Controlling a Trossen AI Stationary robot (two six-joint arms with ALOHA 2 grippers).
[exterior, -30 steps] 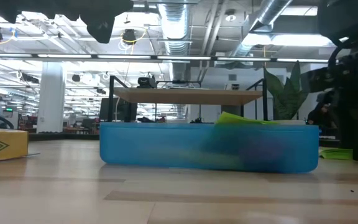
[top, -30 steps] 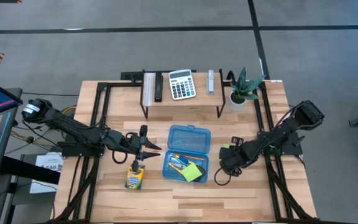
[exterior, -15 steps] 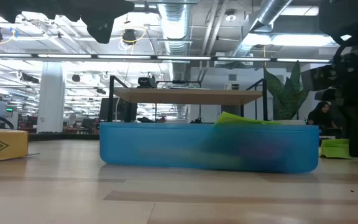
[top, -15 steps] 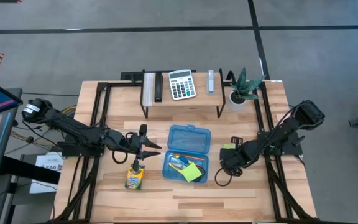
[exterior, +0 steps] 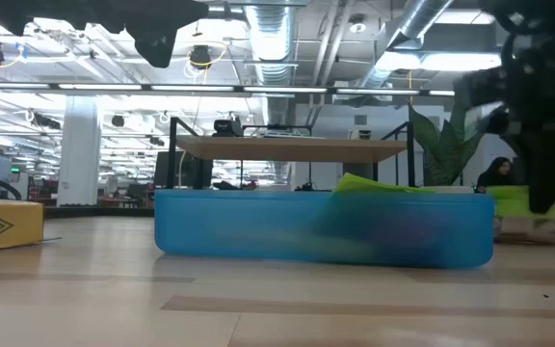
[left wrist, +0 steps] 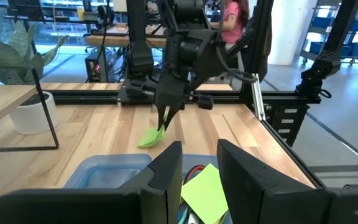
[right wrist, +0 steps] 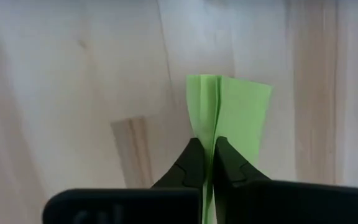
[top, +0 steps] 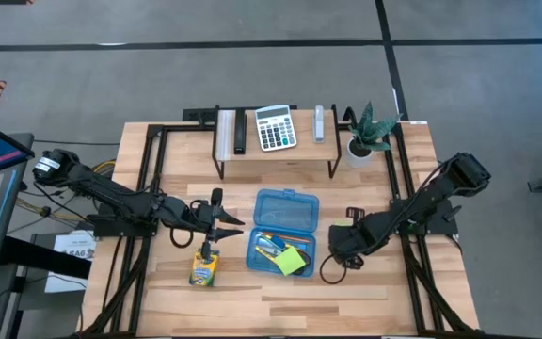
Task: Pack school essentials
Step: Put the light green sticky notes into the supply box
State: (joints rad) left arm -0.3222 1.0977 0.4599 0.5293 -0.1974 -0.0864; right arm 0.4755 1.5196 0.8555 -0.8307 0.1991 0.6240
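1. The lime-green sticky note (right wrist: 229, 106) is now being pinched, folded along its middle, between the closed fingers of the right pincer (right wrist: 207, 163); a second ago that pincer was standing open over it at the right centre of the high view.
2. In the left wrist view the note (left wrist: 150, 137) is hanging off the worktop (left wrist: 104, 134), so it seems to be lifting, though the low view is too blurred to confirm.
3. That means one more item is heading for the blue pencil case (top: 284, 233), at frame centre, already holding pencils and a green pad.
4. The crayon box (top: 203, 268) is lying lower left of the case, still unpacked.
5. The left pincer (top: 216, 224) is held high above the table, pointing toward the case, fingers slightly apart, gripping nothing.
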